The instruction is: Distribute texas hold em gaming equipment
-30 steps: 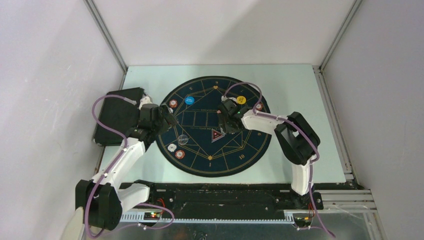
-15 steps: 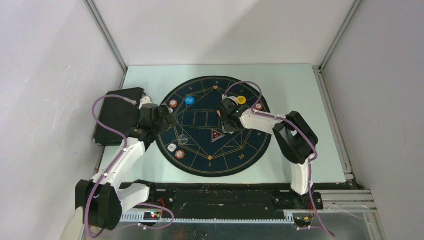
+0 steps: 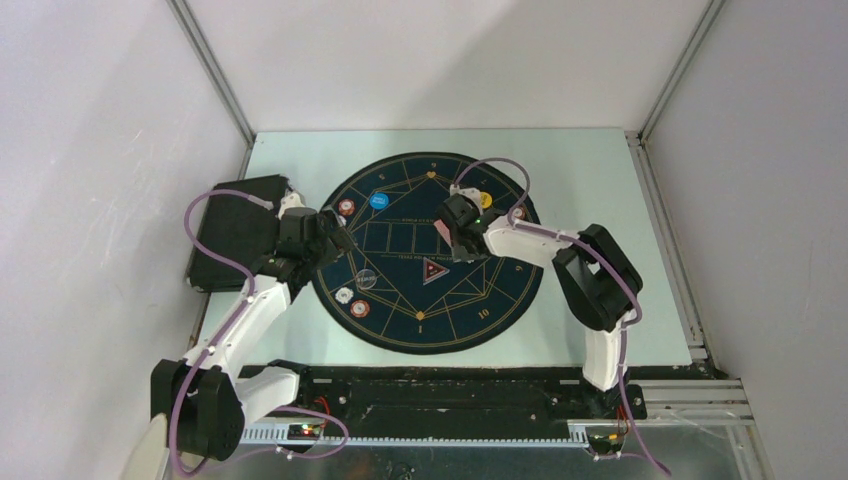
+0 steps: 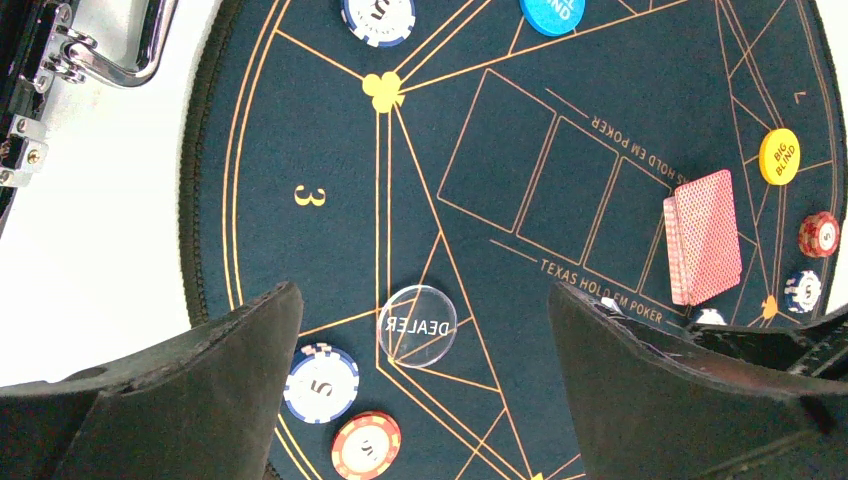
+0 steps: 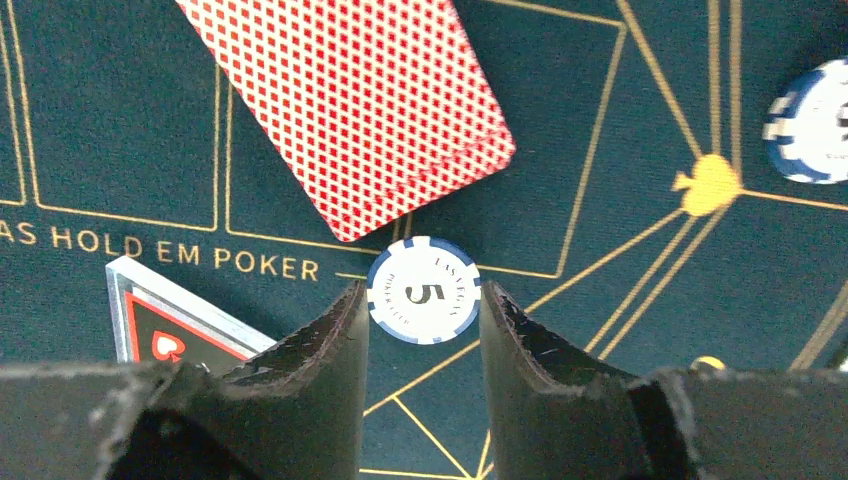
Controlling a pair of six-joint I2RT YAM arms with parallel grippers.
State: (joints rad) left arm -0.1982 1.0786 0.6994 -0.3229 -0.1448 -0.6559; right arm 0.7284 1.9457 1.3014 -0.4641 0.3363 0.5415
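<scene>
My right gripper point(image 5: 423, 300) is down on the dark round mat point(image 3: 480, 300), and its fingertips press both sides of a blue-white "5" chip point(image 5: 423, 290). The pink-backed card stack point(image 5: 350, 100) lies just beyond it, and the red triangular token point(image 5: 170, 330) is at its left. My left gripper point(image 4: 420, 300) is open and empty, hovering over the mat's left part above the clear DEALER button point(image 4: 418, 323), a blue-white chip point(image 4: 321, 384) and a red-white chip point(image 4: 366, 446). In the top view the right gripper point(image 3: 452, 232) is by the cards point(image 3: 441, 229).
A blue chip point(image 3: 379, 201), a yellow Big Blind chip point(image 3: 485, 199) and red-white chips point(image 3: 346, 208) point(image 3: 518, 213) lie near the mat's far rim. Another blue-white chip point(image 5: 815, 120) lies right of the cards. The black case point(image 3: 235, 232) sits left of the mat.
My right gripper has moved only slightly and is still by the card stack. The left arm has not moved.
</scene>
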